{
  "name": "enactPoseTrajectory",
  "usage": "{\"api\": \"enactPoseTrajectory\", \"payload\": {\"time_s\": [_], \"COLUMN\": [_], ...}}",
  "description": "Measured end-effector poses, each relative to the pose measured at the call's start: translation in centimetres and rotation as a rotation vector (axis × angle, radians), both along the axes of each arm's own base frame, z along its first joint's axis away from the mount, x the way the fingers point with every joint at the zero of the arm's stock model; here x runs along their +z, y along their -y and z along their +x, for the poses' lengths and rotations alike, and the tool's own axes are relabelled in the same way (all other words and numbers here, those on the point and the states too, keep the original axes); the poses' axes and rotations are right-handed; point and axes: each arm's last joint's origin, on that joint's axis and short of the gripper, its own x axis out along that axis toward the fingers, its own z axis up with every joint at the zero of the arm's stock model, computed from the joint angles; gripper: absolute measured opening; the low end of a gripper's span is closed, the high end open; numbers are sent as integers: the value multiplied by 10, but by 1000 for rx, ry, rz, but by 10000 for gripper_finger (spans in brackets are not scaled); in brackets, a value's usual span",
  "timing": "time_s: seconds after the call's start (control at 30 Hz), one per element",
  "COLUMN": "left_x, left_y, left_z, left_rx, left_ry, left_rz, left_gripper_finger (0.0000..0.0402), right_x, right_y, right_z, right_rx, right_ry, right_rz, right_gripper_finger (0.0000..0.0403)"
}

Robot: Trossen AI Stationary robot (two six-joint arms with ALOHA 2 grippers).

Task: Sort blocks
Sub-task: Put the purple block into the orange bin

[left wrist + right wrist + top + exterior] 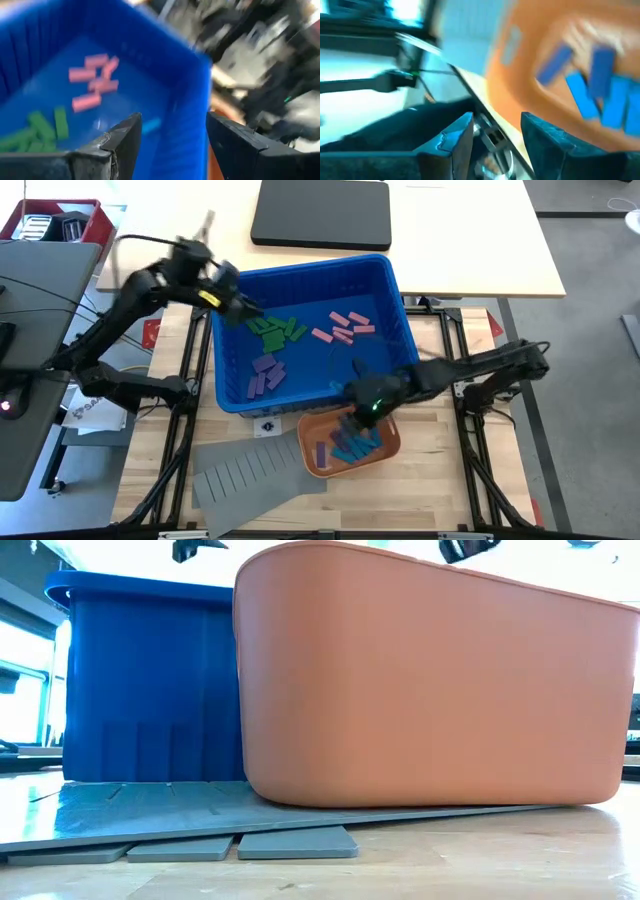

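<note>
Blue blocks (352, 446) sit in my orange tray (313, 422); green (277, 330), pink (341, 326) and purple (266, 374) ones are grouped in the blue bin (390, 290). Both jaws open, empty.

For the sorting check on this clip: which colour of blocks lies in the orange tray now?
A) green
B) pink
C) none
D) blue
D: the high view shows blue blocks in the orange tray, with two purple ones beside them, while green blocks and pink blocks lie in the blue bin.
</note>
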Motion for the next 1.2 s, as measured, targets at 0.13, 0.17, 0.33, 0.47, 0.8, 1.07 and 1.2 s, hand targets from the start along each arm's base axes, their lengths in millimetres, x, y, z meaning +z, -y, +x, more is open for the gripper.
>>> {"api": "enactPoseTrajectory", "payload": {"time_s": [0.13,0.17,0.33,0.47,0.8,1.07,1.2], "left_x": [-21,-27,-64,-100,-197,-258,-272], "left_y": [3,4,4,-1,-30,-42,-46], "left_z": [23,30,61,87,146,164,169], "left_rx": [5,17,48,34,56,21,25], "left_ry": [-172,-223,-503,-717,-1055,-1247,-1266], "left_rz": [-44,-53,-154,-256,-302,-277,-227], "left_gripper_finger": [214,212,202,198,198,197,197], "right_x": [43,53,84,95,102,97,95], "right_y": [15,19,41,55,65,66,65], "right_z": [-9,-11,-12,-12,-13,-16,-17], "right_rx": [14,13,-33,-82,-68,-46,-35], "right_ry": [197,238,349,387,399,339,322], "right_rz": [-126,-161,-346,-447,-531,-535,-532], "right_gripper_finger": [160,160,161,161,161,161,161]}}
